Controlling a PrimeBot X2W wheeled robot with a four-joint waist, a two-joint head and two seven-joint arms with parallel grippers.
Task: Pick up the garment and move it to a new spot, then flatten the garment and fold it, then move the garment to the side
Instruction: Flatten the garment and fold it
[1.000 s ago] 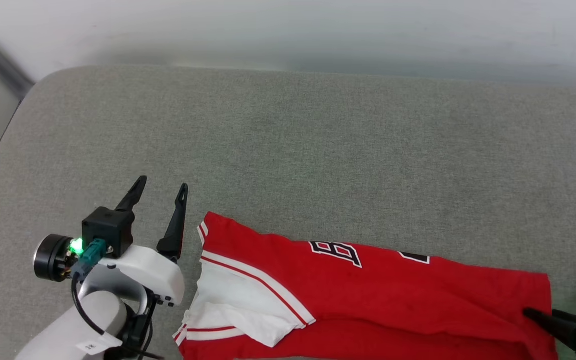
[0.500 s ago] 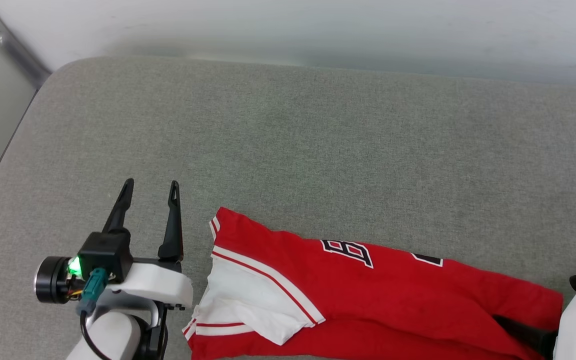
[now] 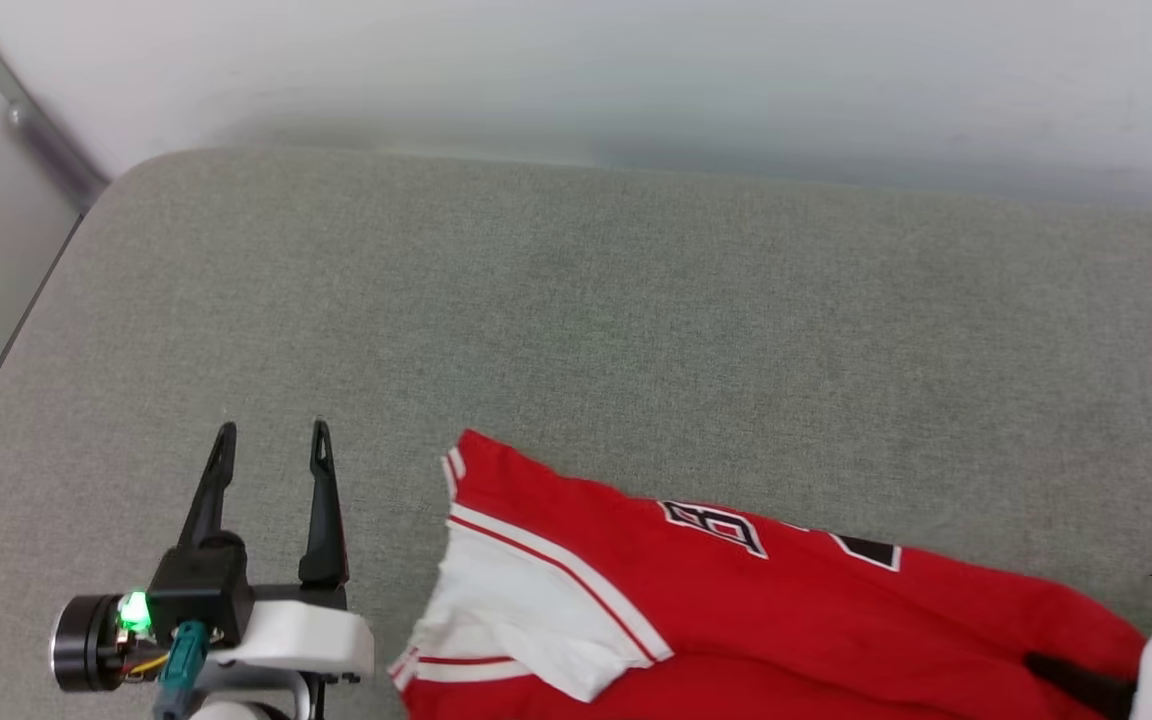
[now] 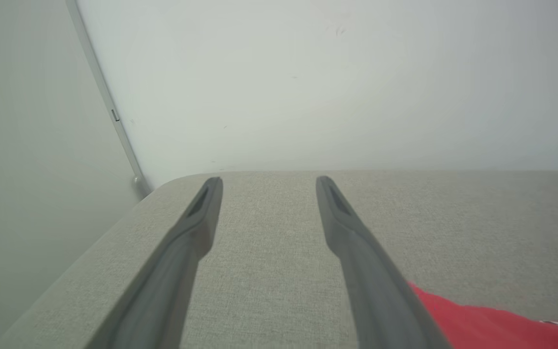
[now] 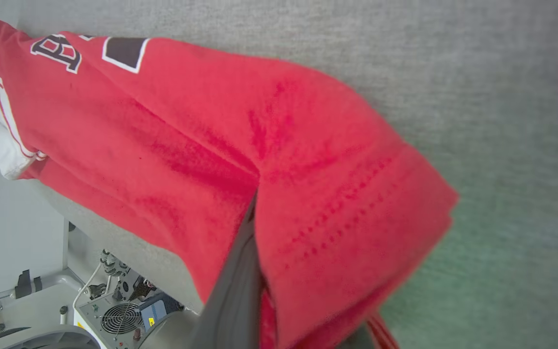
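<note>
Gripping the hem end of the garment (image 3: 786,600) is my right gripper (image 3: 1036,662), down at about four o'clock in the head view, where one dark finger lies across the red cloth and the fabric puckers around it. From the right wrist the same gripper (image 5: 257,194) shows one dark finger (image 5: 235,281) running up into a fold. The creases of the garment (image 5: 187,121) draw together at its tip and the cloth drapes over the other finger, so I read the jaws as pinched together on the fabric. The jersey lies stretched along the grey fabric-covered surface (image 3: 636,330) from six o'clock towards four in the head view. Its white sleeve panel (image 3: 526,610) with red-and-white trim is at the six o'clock end, and the dark, white-outlined number print (image 3: 721,525) sits along its far edge. My left gripper (image 3: 273,430) is at about eight o'clock, over the bare grey surface beside the sleeve end and apart from it. Its two fingers point towards twelve, spread wide with nothing between them. From the left wrist, that gripper (image 4: 268,180) frames the surface and the pale wall (image 4: 332,87), with a corner of the garment (image 4: 477,325) at five o'clock. A grey unit with a fan grille (image 5: 121,317) stands at seven o'clock in the right wrist view.
</note>
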